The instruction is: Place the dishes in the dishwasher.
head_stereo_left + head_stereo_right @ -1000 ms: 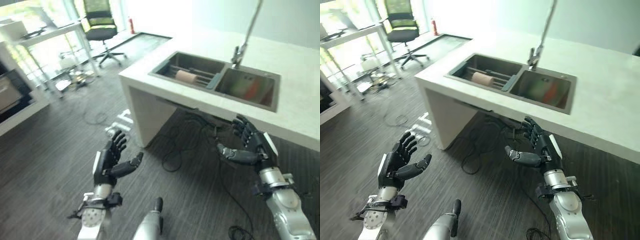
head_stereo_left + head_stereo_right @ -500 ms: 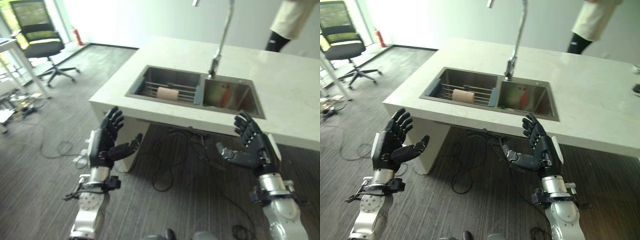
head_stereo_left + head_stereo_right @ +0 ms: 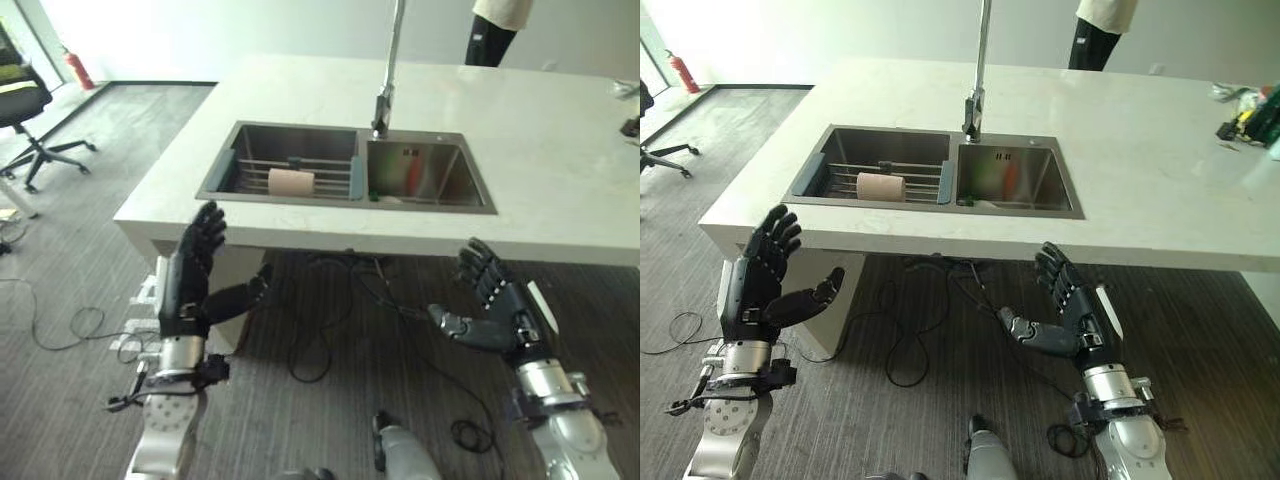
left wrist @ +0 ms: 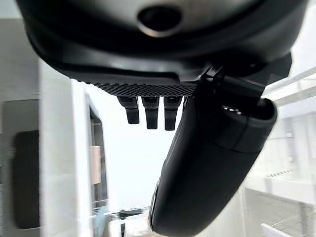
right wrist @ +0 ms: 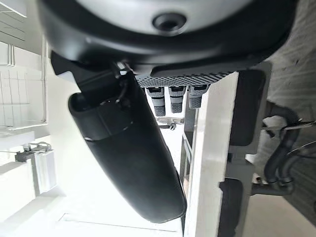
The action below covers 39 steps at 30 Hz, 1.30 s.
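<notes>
A pale cylindrical cup (image 3: pixel 881 186) lies on its side on the rack in the left basin of the steel double sink (image 3: pixel 830 170), well apart from both hands. The dark left hand (image 3: pixel 758 283) and dark right hand (image 3: pixel 1068 315) hover in front of the white counter (image 3: pixel 1160 190), palms facing, fingers spread, empty. The right eye view catches small clutter (image 3: pixel 1244 112) at the counter's far right edge.

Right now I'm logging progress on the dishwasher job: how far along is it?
Nothing looks done yet. Both hands are open and hold nothing: the left hand and the right hand are raised in front of the counter. Still left: taking the items out of the double sink, including a beige cylindrical item on its rack, and loading them.
</notes>
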Tool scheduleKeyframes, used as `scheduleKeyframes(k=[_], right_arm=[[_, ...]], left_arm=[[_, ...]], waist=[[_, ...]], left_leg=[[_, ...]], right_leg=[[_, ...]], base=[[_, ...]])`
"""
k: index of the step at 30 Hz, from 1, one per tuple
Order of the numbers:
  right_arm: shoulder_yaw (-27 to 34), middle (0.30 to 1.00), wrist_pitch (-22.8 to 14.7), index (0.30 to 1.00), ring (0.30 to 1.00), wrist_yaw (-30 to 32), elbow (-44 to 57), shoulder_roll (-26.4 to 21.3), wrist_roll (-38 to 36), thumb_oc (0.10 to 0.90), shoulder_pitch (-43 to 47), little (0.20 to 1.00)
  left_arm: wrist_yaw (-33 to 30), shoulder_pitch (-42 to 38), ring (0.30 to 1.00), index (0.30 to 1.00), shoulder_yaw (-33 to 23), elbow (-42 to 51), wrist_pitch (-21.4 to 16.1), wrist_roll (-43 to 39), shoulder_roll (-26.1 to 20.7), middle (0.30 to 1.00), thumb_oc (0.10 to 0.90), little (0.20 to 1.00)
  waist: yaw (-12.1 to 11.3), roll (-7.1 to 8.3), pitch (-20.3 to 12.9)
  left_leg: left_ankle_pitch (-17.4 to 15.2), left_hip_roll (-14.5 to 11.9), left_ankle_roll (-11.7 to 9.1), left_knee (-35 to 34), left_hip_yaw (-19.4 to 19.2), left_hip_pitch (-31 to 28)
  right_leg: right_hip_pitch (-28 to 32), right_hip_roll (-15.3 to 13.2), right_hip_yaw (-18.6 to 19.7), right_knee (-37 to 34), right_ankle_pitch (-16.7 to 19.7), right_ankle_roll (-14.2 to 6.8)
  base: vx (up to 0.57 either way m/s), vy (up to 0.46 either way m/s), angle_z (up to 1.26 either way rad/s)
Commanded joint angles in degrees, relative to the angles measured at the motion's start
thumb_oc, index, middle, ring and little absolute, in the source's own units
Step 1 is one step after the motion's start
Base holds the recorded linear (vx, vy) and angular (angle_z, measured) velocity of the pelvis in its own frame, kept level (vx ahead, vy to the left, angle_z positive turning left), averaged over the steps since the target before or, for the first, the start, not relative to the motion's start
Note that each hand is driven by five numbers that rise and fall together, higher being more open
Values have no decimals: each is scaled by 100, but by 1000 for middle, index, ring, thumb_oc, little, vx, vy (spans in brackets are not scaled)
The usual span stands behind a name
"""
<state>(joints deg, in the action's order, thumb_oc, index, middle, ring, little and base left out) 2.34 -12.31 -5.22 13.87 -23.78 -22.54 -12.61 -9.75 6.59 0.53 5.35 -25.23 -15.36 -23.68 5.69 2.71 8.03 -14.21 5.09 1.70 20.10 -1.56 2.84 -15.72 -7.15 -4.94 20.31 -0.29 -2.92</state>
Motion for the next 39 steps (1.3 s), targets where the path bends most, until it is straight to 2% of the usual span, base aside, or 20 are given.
scheduleKeyframes(k=[1,2,3,6,7,8,9,12,13,14,17,22,25,28,29,30,32,35,37,39], right_arm=[[256,900,-548,900,900,210,395,-315,-2,800,518,900],[256,900,-578,900,900,213,396,-346,24,800,502,900],[259,900,-679,900,900,200,380,-398,55,800,475,900],[279,900,-793,900,900,152,361,-418,68,800,461,900],[287,900,-773,900,900,118,397,-413,58,800,523,900],[296,900,-758,900,900,111,405,-417,52,800,539,900],[298,900,-699,900,900,114,425,-418,45,800,582,900],[296,900,-615,900,900,78,480,-399,71,800,595,900],[275,900,-598,900,900,3,506,-427,142,800,581,900],[277,900,-601,900,900,-13,507,-434,161,800,575,900],[328,900,-693,900,900,-56,505,-576,226,800,567,900],[465,900,-720,900,900,-73,627,-709,93,800,599,900],[565,900,-659,900,900,16,618,-642,-41,800,567,900],[602,900,-613,900,900,95,596,-516,-49,800,554,900],[602,900,-617,900,900,92,592,-494,-36,800,552,900],[599,900,-606,900,900,87,634,-376,95,800,539,900],[565,900,-623,900,900,94,668,-251,201,800,507,900],[447,900,-626,900,900,71,689,-145,256,800,515,900],[331,900,-610,900,900,31,713,-146,319,800,534,900],[301,900,-624,900,900,38,726,-197,345,800,527,900]], left_arm=[[-125,-388,900,900,-14,669,-686,40,-202,900,800,900],[-152,-363,900,900,0,691,-737,47,-183,900,800,900],[-152,-270,900,900,-28,749,-862,29,-119,900,800,900],[-84,-144,900,900,-129,768,-1047,31,-62,900,800,900],[-78,-30,900,900,-243,805,-1157,12,-66,900,800,900],[-75,-11,900,900,-271,815,-1164,-5,-77,900,800,900],[-80,1,900,900,-305,829,-1154,-29,-96,900,800,900],[-164,-8,900,900,-321,843,-1112,-45,-104,900,800,900],[-278,-1,900,900,-299,805,-1159,-54,-79,900,800,900],[-284,3,900,900,-295,801,-1163,-57,-73,900,800,900],[-260,86,900,900,-334,778,-1360,-119,-15,900,800,900],[-177,-70,900,900,-461,778,-1409,-298,-87,900,800,900],[-164,-374,900,900,-370,704,-1209,-286,-168,900,800,900],[-71,-496,900,900,-330,746,-1117,-319,-181,900,800,900],[-55,-502,900,900,-332,758,-1104,-313,-182,900,800,900],[5,-492,900,900,-358,832,-1041,-289,-187,900,800,900],[118,-478,900,900,-419,926,-922,-345,-196,900,800,900],[131,-391,900,900,-457,1026,-828,-224,-208,900,800,900],[56,-374,900,900,-478,1037,-722,-236,-269,900,800,900],[104,-416,900,900,-472,1001,-663,-214,-334,900,800,900]], waist=[[58,-3,-579],[12,64,-556],[-119,193,-415],[-274,246,-267],[-352,187,-220],[-363,175,-215],[-383,117,-218],[-439,-132,-234],[-512,-212,-292],[-517,-221,-307],[-640,-273,-313],[-648,-264,-378],[-618,-194,-418],[-629,-87,-467],[-626,-77,-467],[-615,-120,-476],[-605,-215,-463],[-612,-317,-423],[-591,-333,-397],[-582,-286,-388]], left_leg=[[1242,-689,-545,-292,-386,-828],[1707,-672,-638,-292,-453,-917],[2134,-637,-725,536,-529,-491],[1999,-631,-600,931,-594,108],[1879,-732,-520,321,-739,162],[1870,-751,-510,133,-774,137],[1819,-797,-489,-292,-801,136],[1310,-1004,-533,-292,-460,835],[1388,-1098,-646,-292,-202,1235],[1410,-1110,-666,-292,-178,1269],[1769,-1476,-834,-292,-65,1650],[1524,-1609,-763,-292,-250,1536],[1388,-1404,-615,-292,-423,1381],[1255,-1093,-410,-292,-430,1246],[1237,-1058,-384,-292,-423,1228],[1156,-931,-276,-292,-390,1106],[1064,-824,-152,-292,-303,989],[938,-639,-17,-292,-203,798],[904,-591,-2,-292,-170,725],[910,-544,-26,-292,-154,716]], right_leg=[[86,246,-188,-312,73,-215],[199,208,-204,-312,15,-145],[483,124,-260,-312,-84,-13],[738,95,-307,-312,-207,47],[897,174,-286,-312,-366,31],[923,190,-275,-312,-394,20],[963,256,-229,-312,-451,-11],[1060,515,-146,-312,-593,-73],[1135,580,-99,-312,-717,-78],[1134,586,-102,-312,-728,-75],[1376,567,-177,-312,-933,-59],[1758,154,-363,-312,-1000,-267],[2002,-112,-467,-312,-832,-463],[2113,-336,-537,-312,-206,-608],[2117,-360,-546,-312,-128,-622],[2199,-365,-621,-312,336,-607],[2223,-277,-636,19,603,-577],[1796,-257,-532,1161,741,-494],[1438,-101,-604,1002,506,-392],[1414,4,-728,478,378,-364]], base=[[274,-207,12],[292,-287,22],[248,-263,20],[220,-116,9],[277,23,-5],[329,114,-5],[214,188,-4],[267,247,-4],[324,255,-3],[342,254,-6],[268,229,-15],[314,329,-12],[317,360,-10],[254,274,15],[348,353,25],[333,332,33],[330,354,37],[228,290,29],[180,120,14],[133,-37,-7]])
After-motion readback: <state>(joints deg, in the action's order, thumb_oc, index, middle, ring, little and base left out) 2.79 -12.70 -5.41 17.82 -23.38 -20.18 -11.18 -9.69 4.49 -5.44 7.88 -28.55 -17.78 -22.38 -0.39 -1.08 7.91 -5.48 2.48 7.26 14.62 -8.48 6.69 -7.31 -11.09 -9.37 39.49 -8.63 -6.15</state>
